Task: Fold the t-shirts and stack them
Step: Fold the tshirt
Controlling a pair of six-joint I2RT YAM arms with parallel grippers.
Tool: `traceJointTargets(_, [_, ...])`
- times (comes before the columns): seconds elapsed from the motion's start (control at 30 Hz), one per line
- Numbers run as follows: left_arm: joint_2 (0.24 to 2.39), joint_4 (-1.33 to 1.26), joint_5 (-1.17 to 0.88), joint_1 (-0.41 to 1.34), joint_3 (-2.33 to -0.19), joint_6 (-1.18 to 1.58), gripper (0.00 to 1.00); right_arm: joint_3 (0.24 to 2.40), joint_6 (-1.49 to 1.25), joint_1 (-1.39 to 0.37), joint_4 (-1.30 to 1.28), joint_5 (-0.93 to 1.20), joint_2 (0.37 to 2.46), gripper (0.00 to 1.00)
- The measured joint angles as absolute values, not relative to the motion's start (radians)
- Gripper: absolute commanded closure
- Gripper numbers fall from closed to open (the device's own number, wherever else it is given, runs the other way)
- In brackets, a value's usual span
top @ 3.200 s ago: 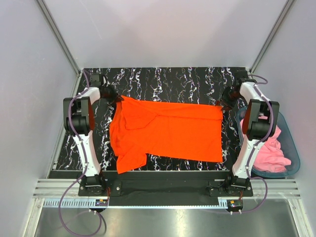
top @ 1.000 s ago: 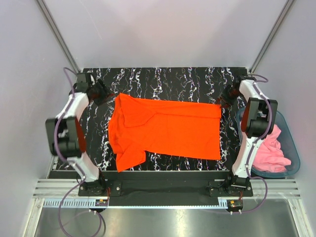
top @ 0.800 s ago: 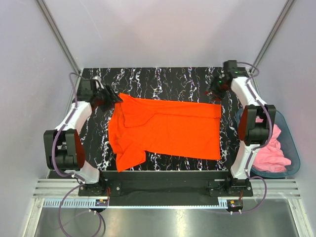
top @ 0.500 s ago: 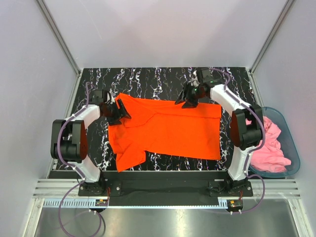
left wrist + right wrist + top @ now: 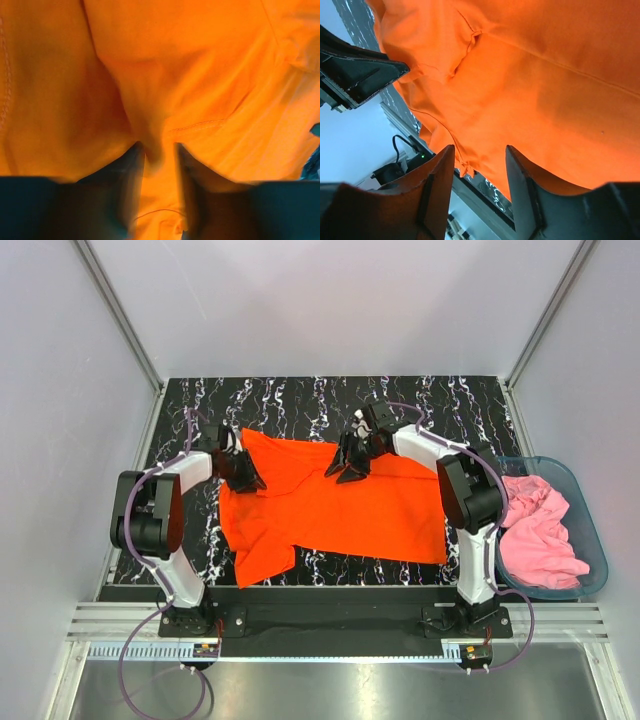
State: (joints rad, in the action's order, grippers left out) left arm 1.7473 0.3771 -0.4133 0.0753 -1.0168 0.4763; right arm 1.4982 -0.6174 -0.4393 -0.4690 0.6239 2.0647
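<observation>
The orange-red t-shirt (image 5: 340, 510) lies spread flat across the black marbled table (image 5: 330, 400). My left gripper (image 5: 243, 472) presses down on its upper left part. In the left wrist view a ridge of orange cloth (image 5: 152, 145) rises between the fingertips of the left gripper (image 5: 160, 150), whose jaws stand narrowly apart. My right gripper (image 5: 345, 462) hangs over the shirt's upper middle. The right wrist view shows the right gripper (image 5: 479, 150) open above the cloth (image 5: 545, 75) with nothing between the fingers. The light pink t-shirt (image 5: 540, 535) lies crumpled in a bin.
A blue-green bin (image 5: 588, 515) stands off the table's right edge beside the right arm's base. Grey walls and metal rails close in the table at the back and sides. The left arm's dark wrist (image 5: 355, 75) shows in the right wrist view.
Both arms moved away from the upper corners of the orange-red shirt. The right gripper moved left to the upper middle. The left jaws opened and are now closing around a ridge of cloth.
</observation>
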Motion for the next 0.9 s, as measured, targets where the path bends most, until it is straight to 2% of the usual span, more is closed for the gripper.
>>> traceJointTargets(0.03, [1.747, 0.374, -0.412, 0.075, -1.018, 0.477, 0.78, 1.501, -0.622, -0.440, -0.466, 0.627, 2.074, 0.52])
traceJointTargets(0.07, [1.747, 0.374, -0.411, 0.075, -1.020, 0.479, 0.89, 1.505, -0.627, -0.441, -0.464, 0.633, 2.084, 0.59])
traceJointTargets(0.1, [1.747, 0.374, -0.410, 0.075, -1.026, 0.485, 0.93, 1.513, -0.635, -0.442, -0.458, 0.640, 2.096, 0.63])
traceJointTargets(0.2, [1.748, 0.376, -0.410, 0.075, -1.064, 0.493, 1.00, 1.530, -0.668, -0.448, -0.422, 0.657, 2.128, 0.76])
traceJointTargets(0.3, [1.752, 0.372, -0.410, 0.075, -1.129, 0.506, 1.00, 1.534, -0.709, -0.457, -0.377, 0.673, 2.153, 0.89])
traceJointTargets(0.33, [1.753, 0.371, -0.410, 0.075, -1.151, 0.511, 1.00, 1.537, -0.724, -0.461, -0.362, 0.676, 2.162, 0.90])
traceJointTargets(0.5, [1.771, 0.340, -0.411, 0.075, -1.219, 0.533, 1.00, 1.562, -0.801, -0.486, -0.302, 0.676, 2.211, 0.91])
traceJointTargets(0.67, [1.816, 0.304, -0.413, 0.075, -1.229, 0.567, 1.00, 1.581, -0.863, -0.514, -0.244, 0.674, 2.247, 0.80])
traceJointTargets(0.9, [1.869, 0.242, -0.415, 0.075, -1.229, 0.601, 1.00, 1.580, -0.953, -0.539, -0.159, 0.648, 2.271, 0.78])
